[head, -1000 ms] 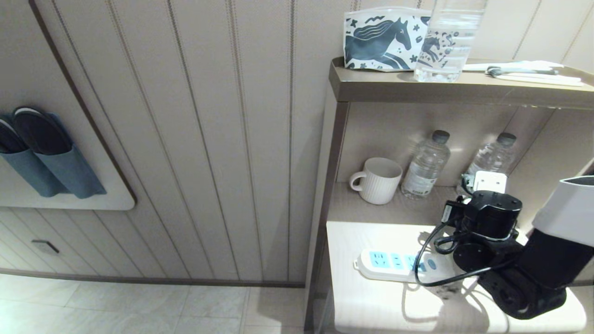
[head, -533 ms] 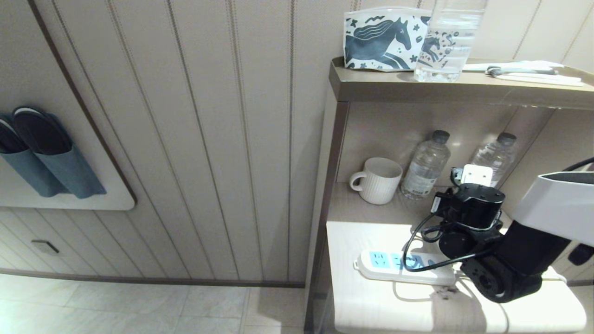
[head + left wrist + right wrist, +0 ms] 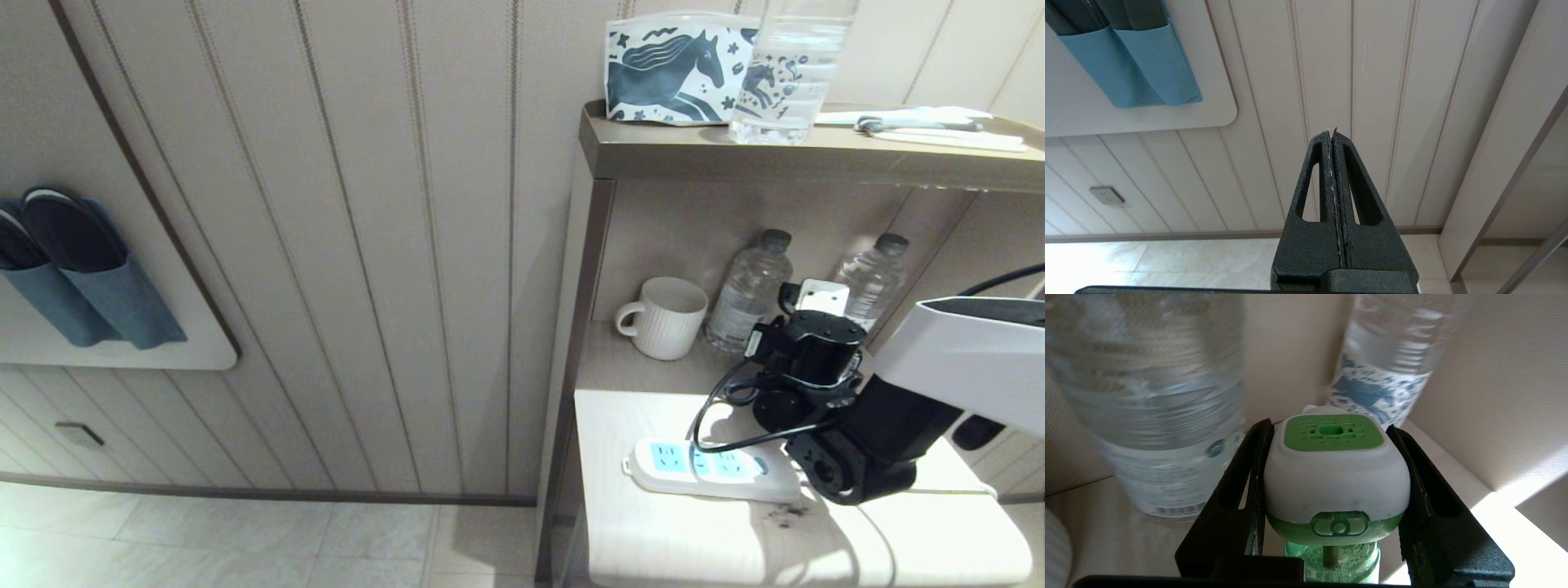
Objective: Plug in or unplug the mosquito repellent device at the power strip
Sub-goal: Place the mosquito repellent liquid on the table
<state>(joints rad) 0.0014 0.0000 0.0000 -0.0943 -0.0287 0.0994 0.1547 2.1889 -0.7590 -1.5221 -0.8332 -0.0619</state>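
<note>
Right wrist view shows the mosquito repellent device (image 3: 1336, 473), a small plug-in unit with a white plastic head, a green vented cap and a translucent green liquid bottle under it, clamped between the two black fingers of the right pincer (image 3: 1331, 465), one finger pressed against each side of the white head. Just beyond the device stand two clear plastic water bottles, one (image 3: 1155, 404) on one side and one (image 3: 1384, 359) on the other, with the beige back wall of the shelf between them.

From the head view, the right pincer's black wrist sits in the lower shelf compartment, in front of the two grey-capped water bottles (image 3: 749, 290) (image 3: 872, 273), so the device itself is hidden there behind the arm. A ribbed white ceramic mug (image 3: 665, 317) stands on the same shelf, to the left of the bottles. On the pale wooden surface (image 3: 653, 539) in front of and below that shelf lies the power strip (image 3: 706, 469), a long flat white plastic bar with light-blue socket faces, apart from the device; a black cable from the arm loops over it.

Off to the side, the left pincer (image 3: 1332, 134) hangs with its black fingers pressed together on nothing, facing the panelled wall (image 3: 1392, 81) and the blue fabric pockets (image 3: 1135, 61) mounted on it.
</note>
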